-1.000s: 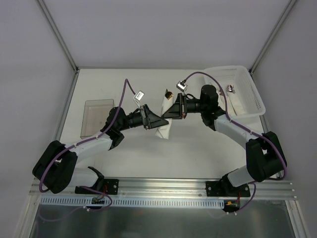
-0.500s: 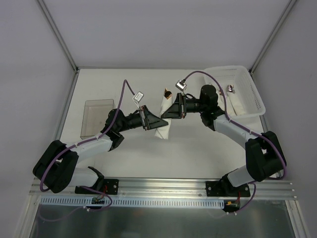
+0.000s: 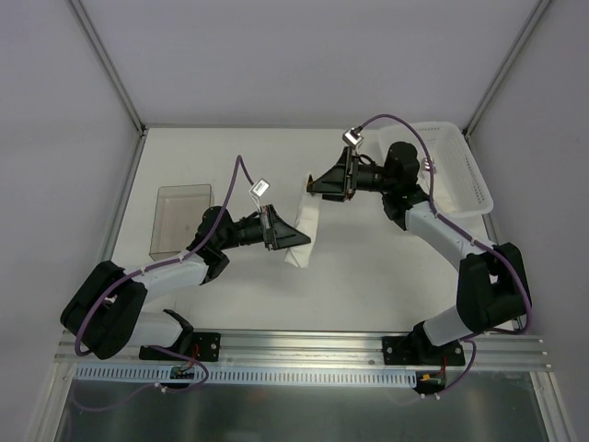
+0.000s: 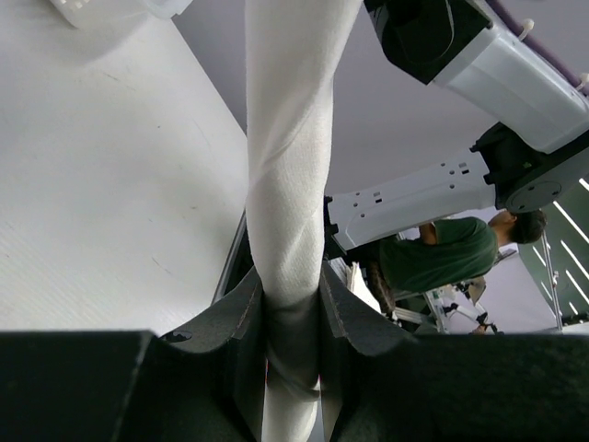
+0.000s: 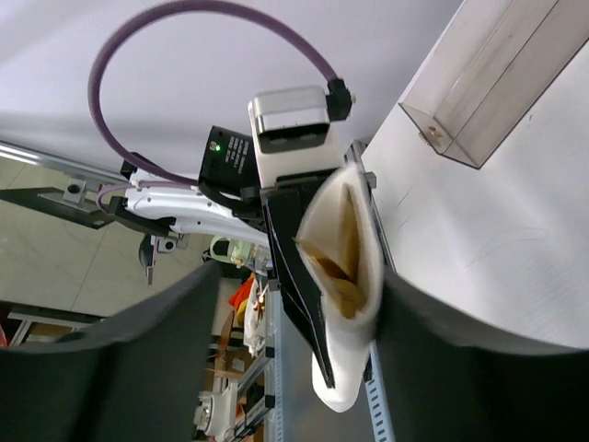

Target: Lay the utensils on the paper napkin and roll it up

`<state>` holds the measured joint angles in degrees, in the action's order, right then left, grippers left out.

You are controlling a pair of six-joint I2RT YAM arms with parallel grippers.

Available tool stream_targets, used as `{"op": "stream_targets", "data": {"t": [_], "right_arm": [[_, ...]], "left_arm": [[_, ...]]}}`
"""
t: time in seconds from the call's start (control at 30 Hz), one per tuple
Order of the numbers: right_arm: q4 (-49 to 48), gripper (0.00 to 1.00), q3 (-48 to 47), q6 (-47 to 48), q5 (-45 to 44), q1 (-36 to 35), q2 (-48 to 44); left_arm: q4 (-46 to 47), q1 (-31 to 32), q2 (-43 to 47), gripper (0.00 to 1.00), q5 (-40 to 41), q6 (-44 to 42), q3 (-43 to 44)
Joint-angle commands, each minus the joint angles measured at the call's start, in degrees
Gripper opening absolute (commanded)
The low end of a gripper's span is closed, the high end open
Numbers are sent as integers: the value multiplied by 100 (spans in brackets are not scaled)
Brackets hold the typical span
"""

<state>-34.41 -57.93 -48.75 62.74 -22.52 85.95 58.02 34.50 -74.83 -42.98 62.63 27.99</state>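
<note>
The paper napkin [image 3: 304, 221] is rolled into a white tube near the middle of the table. My left gripper [image 3: 296, 241] is shut on its lower part. In the left wrist view the roll [image 4: 290, 138] runs up from between the two dark fingers, pinched at the gripper [image 4: 293, 285]. My right gripper [image 3: 313, 184] stands open just beyond the roll's far end, holding nothing. The right wrist view looks into the roll's open end [image 5: 354, 230] between its spread jaws [image 5: 299, 281]. The copper-gold utensils [image 5: 342, 281] show inside; their handles are hidden.
A clear plastic box [image 3: 182, 219] lies at the left of the table and shows in the right wrist view [image 5: 488, 92]. A white slotted basket [image 3: 460, 180] stands at the back right behind the right arm, with a small silver piece [image 3: 430, 166] in it.
The right gripper has opened, let go of the roll's middle and drawn back up and to the right. The left gripper has pulled the roll slightly nearer and lower.
</note>
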Motion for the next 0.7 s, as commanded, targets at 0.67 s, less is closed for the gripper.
{"op": "stream_targets", "data": {"t": [0.67], "right_arm": [[2123, 85, -157, 2045, -16, 591, -1028]], "left_arm": [[2808, -374, -1288, 0, 1045, 1356, 418]]}}
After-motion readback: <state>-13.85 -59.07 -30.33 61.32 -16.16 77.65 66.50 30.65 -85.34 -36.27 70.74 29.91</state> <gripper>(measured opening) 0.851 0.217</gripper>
